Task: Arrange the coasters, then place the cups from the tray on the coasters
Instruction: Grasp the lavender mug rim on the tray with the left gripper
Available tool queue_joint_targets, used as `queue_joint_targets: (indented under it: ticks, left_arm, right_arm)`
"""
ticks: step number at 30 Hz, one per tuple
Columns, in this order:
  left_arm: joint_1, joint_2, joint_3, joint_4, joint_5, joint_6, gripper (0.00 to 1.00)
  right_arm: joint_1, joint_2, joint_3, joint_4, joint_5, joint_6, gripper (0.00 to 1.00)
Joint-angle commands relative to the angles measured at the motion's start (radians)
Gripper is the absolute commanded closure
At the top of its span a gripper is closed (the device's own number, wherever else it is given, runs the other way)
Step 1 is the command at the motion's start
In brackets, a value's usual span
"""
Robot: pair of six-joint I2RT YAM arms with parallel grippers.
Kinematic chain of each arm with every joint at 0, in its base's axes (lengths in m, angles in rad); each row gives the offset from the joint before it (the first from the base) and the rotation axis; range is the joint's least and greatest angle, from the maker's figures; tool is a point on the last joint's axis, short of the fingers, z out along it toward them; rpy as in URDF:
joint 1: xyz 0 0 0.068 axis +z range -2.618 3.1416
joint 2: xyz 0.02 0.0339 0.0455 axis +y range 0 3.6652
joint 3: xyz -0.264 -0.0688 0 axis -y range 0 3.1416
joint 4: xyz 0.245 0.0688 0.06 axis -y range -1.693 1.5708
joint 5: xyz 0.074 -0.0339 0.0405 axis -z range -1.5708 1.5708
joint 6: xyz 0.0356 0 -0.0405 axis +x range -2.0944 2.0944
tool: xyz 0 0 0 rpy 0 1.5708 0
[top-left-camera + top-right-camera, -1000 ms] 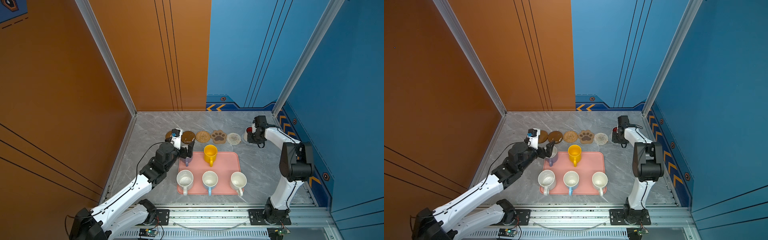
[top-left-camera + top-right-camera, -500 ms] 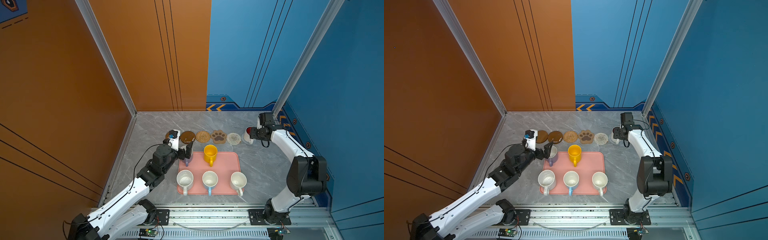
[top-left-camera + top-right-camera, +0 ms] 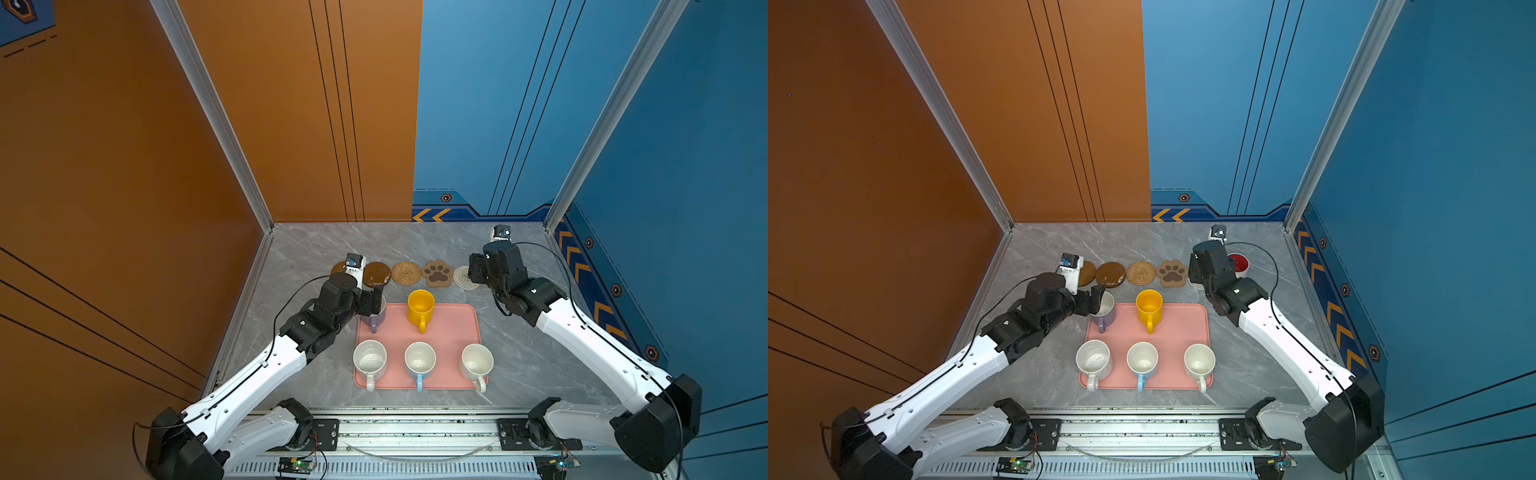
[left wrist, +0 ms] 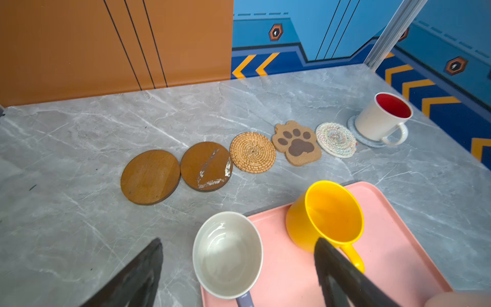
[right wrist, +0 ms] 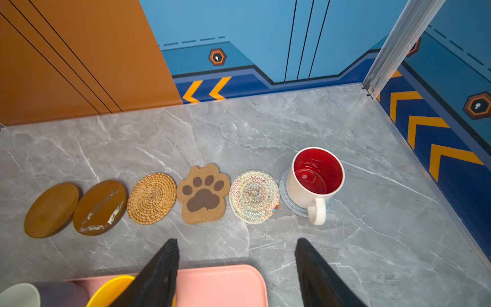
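L gripper (image 4: 238, 242): jaws wide apart, one finger on each side of lilac handled mug (image 4: 227, 255), no touch seen; grips nothing.
R gripper (image 5: 236, 240): jaws apart, nothing between them; hangs above grey marble table top (image 3: 316, 257) near right end of coaster row.
Pink rectangular tray (image 3: 453, 328): low rim, lower centre in both top views.
Lilac handled mug: upright, at tray's upper-left corner.
Yellow mug (image 3: 420, 306): on tray, upper edge, right of lilac one.
Tray lower row, left to right: speckled white mug (image 3: 369, 359), white mug w/ light-blue handle (image 3: 419, 358), plain white mug (image 3: 477, 361).
Coaster row above tray, left to right: two brown round discs (image 4: 150, 176) (image 4: 206, 166), tan rattan round coaster (image 4: 252, 152), tan paw-shaped coaster (image 4: 296, 143), white woven round coaster (image 4: 336, 139), pale-blue woven round coaster (image 5: 284, 190).
White mug w/ red inside (image 5: 313, 183): upright on pale-blue coaster, at right end of row.
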Motion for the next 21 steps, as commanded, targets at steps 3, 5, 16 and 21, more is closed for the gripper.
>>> queue_joint_targets:
  ticks: [3, 5, 16, 21]
  left_arm:
    - [-0.032, 0.054, 0.100, -0.297, -0.044, -0.091, 0.12]
    - [-0.044, 0.073, 0.111, -0.361, -0.037, -0.129, 0.12]
    - [-0.115, 0.115, 0.073, -0.442, -0.009, -0.314, 0.23]
    - [-0.125, 0.139, 0.081, -0.441, -0.013, -0.344, 0.25]
  right_arm:
    - [0.086, -0.036, -0.080, 0.136, 0.171, 0.096, 0.33]
    - [0.098, -0.039, -0.111, 0.165, 0.171, 0.096, 0.33]
    - [0.021, -0.042, -0.214, 0.273, 0.004, 0.146, 0.30]
    - [-0.018, -0.029, -0.228, 0.280, -0.052, 0.169, 0.30]
